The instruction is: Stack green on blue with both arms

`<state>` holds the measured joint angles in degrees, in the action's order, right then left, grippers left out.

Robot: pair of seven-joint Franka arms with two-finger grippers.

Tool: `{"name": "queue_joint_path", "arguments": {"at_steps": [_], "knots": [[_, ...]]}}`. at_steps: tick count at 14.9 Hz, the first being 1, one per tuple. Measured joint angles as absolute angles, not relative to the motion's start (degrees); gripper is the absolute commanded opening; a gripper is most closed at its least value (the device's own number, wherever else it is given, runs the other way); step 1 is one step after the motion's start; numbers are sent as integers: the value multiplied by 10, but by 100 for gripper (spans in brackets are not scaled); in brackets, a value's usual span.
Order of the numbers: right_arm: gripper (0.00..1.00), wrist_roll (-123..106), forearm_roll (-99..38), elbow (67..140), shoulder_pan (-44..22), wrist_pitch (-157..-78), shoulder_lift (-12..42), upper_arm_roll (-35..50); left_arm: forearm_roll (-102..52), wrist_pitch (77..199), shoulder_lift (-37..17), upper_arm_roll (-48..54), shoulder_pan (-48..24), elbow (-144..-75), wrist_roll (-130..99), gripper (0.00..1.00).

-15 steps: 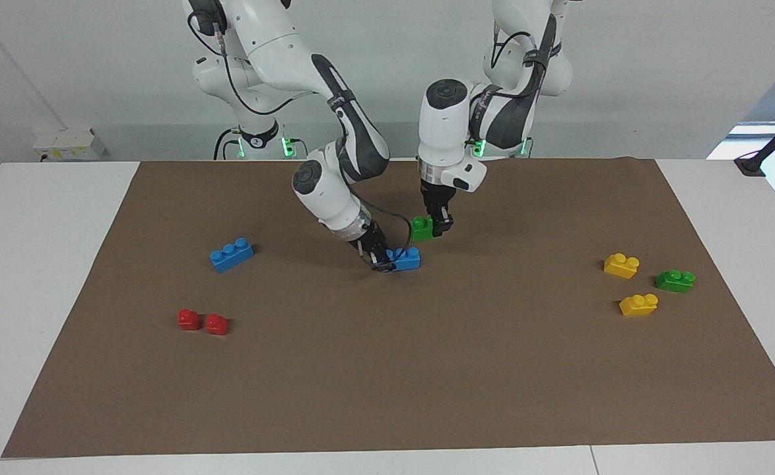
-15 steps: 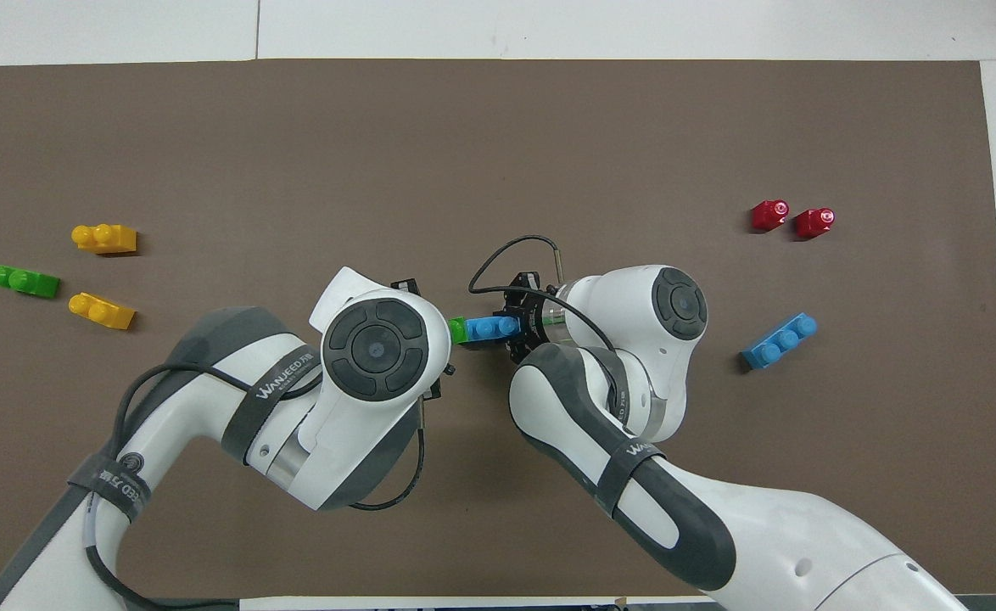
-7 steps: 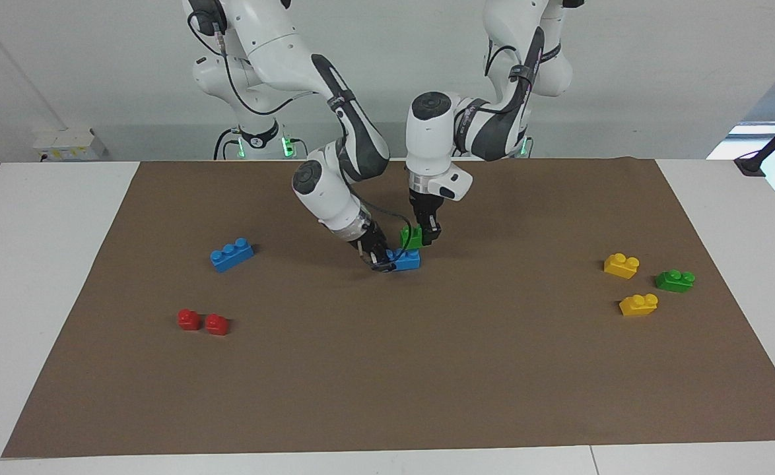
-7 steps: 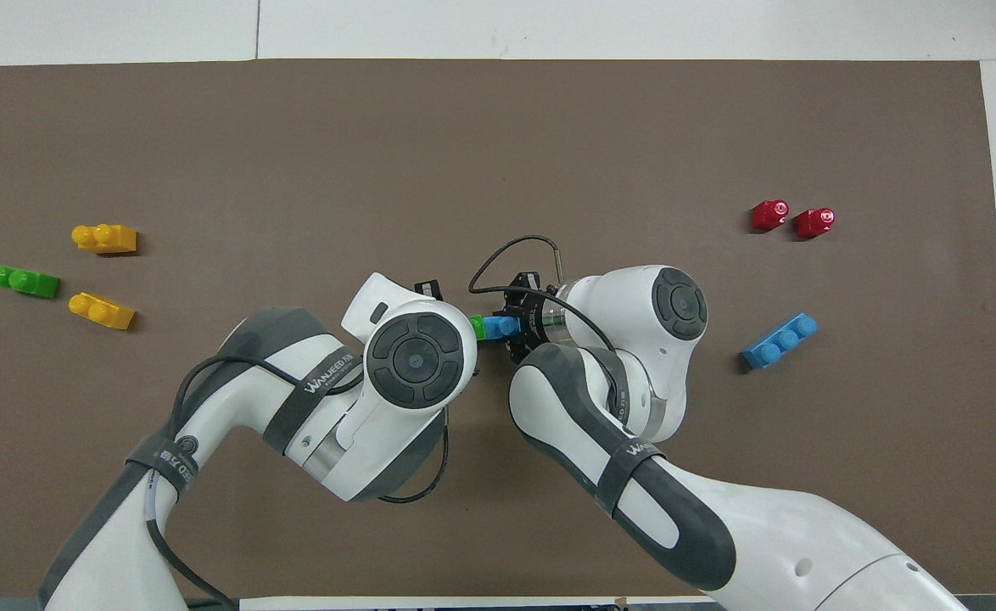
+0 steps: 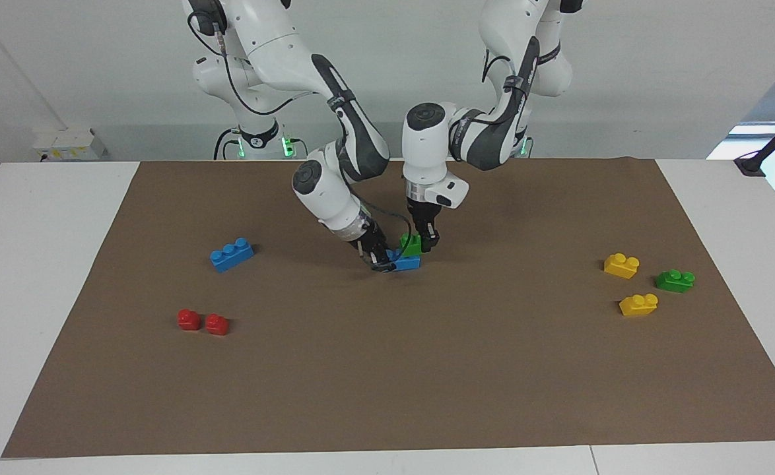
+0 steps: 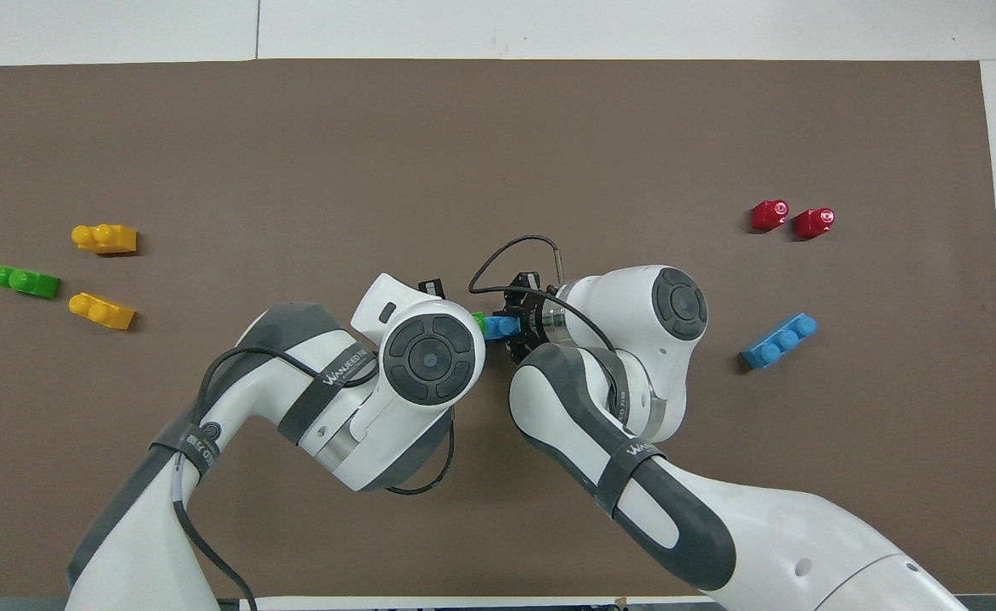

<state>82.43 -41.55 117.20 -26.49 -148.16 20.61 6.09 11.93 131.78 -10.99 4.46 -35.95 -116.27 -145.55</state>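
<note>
My right gripper [image 5: 379, 256] is shut on one end of the sky-blue three-stud brick [image 5: 406, 262], which rests on the brown mat mid-table. My left gripper [image 5: 423, 241] is shut on the bright-green two-stud brick [image 5: 410, 245] and holds it just above the blue brick's other end, not yet on it. In the overhead view my left arm's wrist covers most of the green brick [image 6: 478, 322]; only a sliver shows beside the blue brick [image 6: 498, 326] and my right gripper [image 6: 522, 327].
A second blue three-stud brick [image 5: 231, 254] and two red pieces [image 5: 202, 321] lie toward the right arm's end. Two yellow bricks [image 5: 621, 264] [image 5: 638, 304] and a darker green brick [image 5: 674, 280] lie toward the left arm's end. The brown mat [image 5: 387, 382] covers the table.
My left gripper has carried the green brick down and across toward the blue brick's top, not yet onto it. My right gripper has stayed still on the blue brick.
</note>
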Motion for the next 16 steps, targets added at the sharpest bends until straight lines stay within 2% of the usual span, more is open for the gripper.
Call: {"name": "queue_joint_path", "arguments": {"at_steps": [14,15,16], "knots": [[0,824,-416,1172,-265,-1482,206,61,149,1336,-134,44,-375,-1160,-1476,0],[0,824,-416,1172,-265,-1482,206,61,151,1336,-134,45,-375,-1160,-1476,5],[18,824,-416,1172,-265,-1482,206,61,154,1336,-134,45,-375,-1160,-1476,66]]}}
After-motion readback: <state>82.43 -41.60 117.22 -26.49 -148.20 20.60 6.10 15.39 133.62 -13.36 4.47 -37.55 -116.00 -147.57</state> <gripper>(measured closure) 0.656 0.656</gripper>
